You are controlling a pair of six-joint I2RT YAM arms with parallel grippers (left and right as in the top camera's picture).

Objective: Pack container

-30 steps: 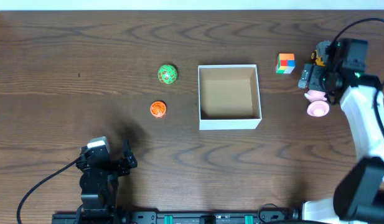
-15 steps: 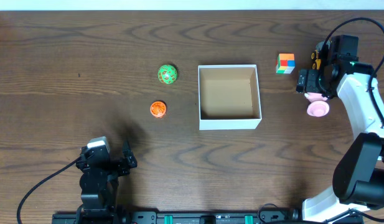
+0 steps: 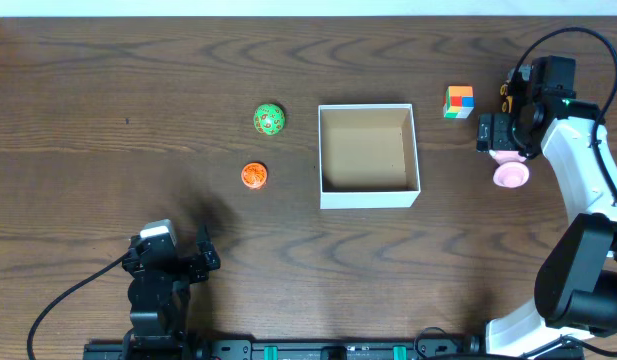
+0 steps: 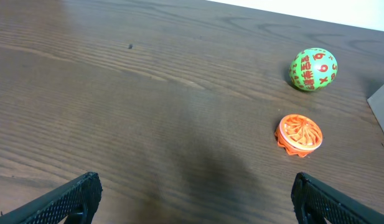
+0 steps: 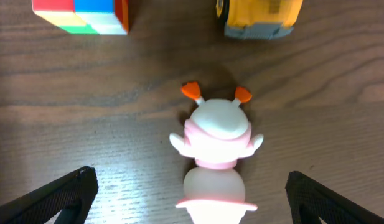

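The container (image 3: pixel 368 196) is a square white-walled box with a brown inside, empty, at the table's middle. A green ball (image 3: pixel 269 119) (image 4: pixel 312 70) and an orange disc toy (image 3: pixel 253 175) (image 4: pixel 299 133) lie left of it. A colourful cube (image 3: pixel 458 101) (image 5: pixel 81 15), a yellow toy car (image 5: pixel 259 16) and a pink and white figure (image 3: pixel 510 174) (image 5: pixel 216 152) lie to its right. My right gripper (image 5: pixel 192 196) is open, its fingers on either side of the pink figure, above it. My left gripper (image 4: pixel 195 199) is open and empty near the front edge.
The table is dark brown wood (image 3: pixel 88 120). The right arm (image 3: pixel 588 190) reaches along the right edge. The left arm's base (image 3: pixel 158 290) sits at the front left.
The right gripper has lowered slightly over the pink figure and is still moving slowly. The left arm has not moved.
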